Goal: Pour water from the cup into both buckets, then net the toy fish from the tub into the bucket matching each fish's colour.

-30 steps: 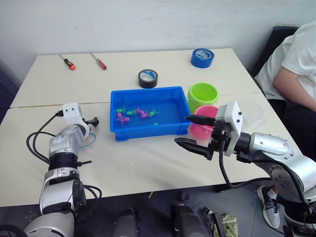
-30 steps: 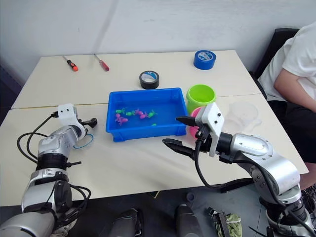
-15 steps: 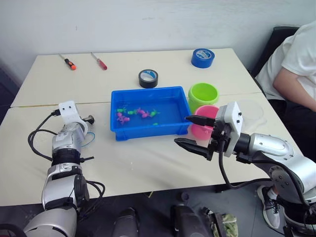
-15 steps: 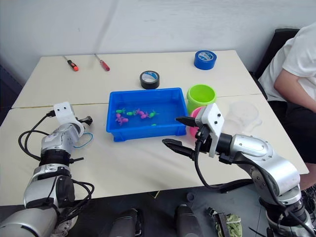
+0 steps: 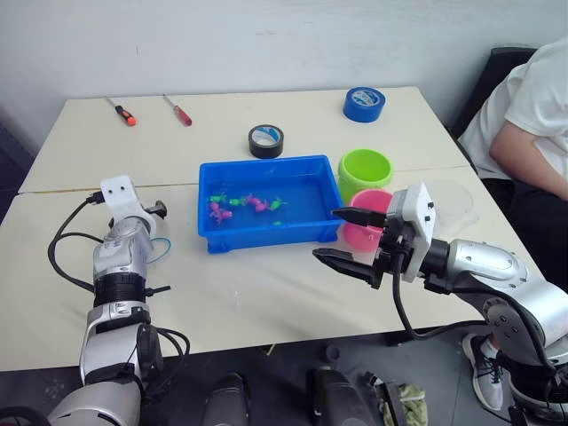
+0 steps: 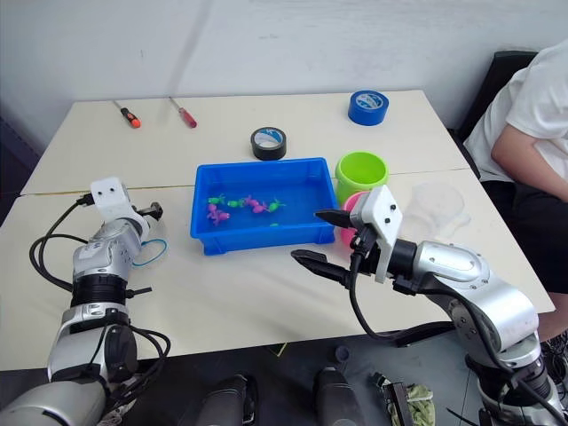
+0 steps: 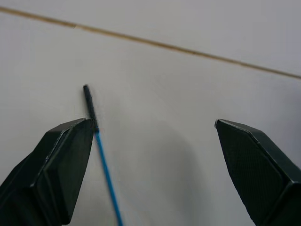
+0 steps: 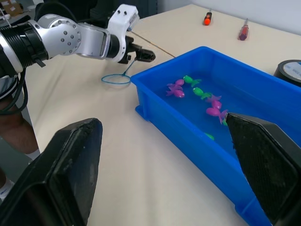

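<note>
Right end effector (image 5: 343, 235): fingers spread wide, holding nothing, hovering above the bench (image 5: 266, 293) just off the front right corner of the tub (image 5: 268, 202), with its upper fingertip right in front of the pink bucket (image 5: 366, 220).

Left end effector (image 8: 141, 55): fingers wide apart in its wrist view, nothing gripped. It sits low over the bench, beyond the tub's left end. A thin blue net handle (image 7: 106, 172) with a black tip lies on the bench beside one finger (image 7: 56, 165); whether they touch I cannot tell. The net's small blue hoop (image 8: 116, 79) lies flat on the bench just beside the tub's left end.

Tub: bright blue, water inside, at the middle of the bench. Toy fish (image 5: 240, 204) float in a loose group in its left half, magenta and green mixed.

Green bucket (image 5: 365, 169): just off the tub's right end, upright. The pink bucket stands in front of it, the two close together.

Cup (image 6: 441, 202): clear, standing right of the buckets, farther from the tub.

Behind the tub: a black tape roll (image 5: 266, 141) near its rear rim, a blue tape roll (image 5: 364, 104) farther back on the right, and two screwdrivers (image 5: 149, 111) well back on the left.

A person's arm (image 5: 525, 164) shows past the bench edge, to the right of the tub.
</note>
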Tool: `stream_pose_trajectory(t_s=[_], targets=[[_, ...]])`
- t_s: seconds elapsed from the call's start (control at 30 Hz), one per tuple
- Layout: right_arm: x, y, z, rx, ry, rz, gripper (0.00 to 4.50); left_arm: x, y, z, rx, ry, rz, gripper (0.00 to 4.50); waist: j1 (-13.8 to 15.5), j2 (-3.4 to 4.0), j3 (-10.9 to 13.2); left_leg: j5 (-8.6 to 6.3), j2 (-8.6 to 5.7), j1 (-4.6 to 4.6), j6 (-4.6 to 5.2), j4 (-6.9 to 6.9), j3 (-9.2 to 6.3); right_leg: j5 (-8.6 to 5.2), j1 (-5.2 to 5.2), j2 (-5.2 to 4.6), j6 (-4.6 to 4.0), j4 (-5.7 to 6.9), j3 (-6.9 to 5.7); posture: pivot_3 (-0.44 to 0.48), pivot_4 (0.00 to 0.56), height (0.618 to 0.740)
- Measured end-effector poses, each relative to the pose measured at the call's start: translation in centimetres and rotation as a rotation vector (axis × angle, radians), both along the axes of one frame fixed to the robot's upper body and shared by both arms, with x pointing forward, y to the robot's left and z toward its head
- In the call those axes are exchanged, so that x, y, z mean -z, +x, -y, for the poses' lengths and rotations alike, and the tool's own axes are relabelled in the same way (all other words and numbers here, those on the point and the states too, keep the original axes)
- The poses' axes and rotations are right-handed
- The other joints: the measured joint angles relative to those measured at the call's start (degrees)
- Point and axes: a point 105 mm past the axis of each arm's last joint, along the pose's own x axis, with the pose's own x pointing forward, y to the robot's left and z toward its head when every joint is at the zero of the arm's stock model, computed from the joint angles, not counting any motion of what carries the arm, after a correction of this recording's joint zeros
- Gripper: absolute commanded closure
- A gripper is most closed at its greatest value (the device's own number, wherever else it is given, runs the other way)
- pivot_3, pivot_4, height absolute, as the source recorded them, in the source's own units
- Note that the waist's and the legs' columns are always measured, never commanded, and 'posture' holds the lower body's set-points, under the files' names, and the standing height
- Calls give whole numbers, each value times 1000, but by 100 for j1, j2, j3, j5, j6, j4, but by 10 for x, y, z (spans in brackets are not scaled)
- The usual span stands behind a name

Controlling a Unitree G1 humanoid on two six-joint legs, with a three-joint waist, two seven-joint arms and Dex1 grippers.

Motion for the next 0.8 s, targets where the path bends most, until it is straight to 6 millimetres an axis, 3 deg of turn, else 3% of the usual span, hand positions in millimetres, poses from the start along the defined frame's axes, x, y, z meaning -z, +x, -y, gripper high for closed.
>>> stream_pose_trajectory(t_s=[0.17,0.27,0.47,0.57,0.8], targets=[[0,0,0,-2,0,1,83,7,-4,-7,-59,-32,-17,0,2,0,0,0,-1,0,0,0,0,0,0,-1,0,0,0,0,150,731],[0,0,0,-4,0,2,83,22,-6,-8,-85,-83,-56,0,1,0,0,0,-1,1,0,0,0,0,1,-1,0,0,-1,0,150,731],[-1,0,0,-7,1,4,83,21,2,-4,-96,-127,-45,0,5,1,-1,1,-2,5,0,0,0,0,3,0,0,4,-2,0,150,731],[-1,0,0,-7,1,4,0,22,3,-4,-100,-135,-43,702,20,2,-2,1,-3,7,0,1,-1,0,5,-1,0,6,-4,0,150,731],[-1,-1,0,-8,3,3,0,24,2,-8,-112,-133,-48,3434,143,2,-2,2,-5,7,0,5,-1,0,6,-2,0,7,-4,0,150,731]])
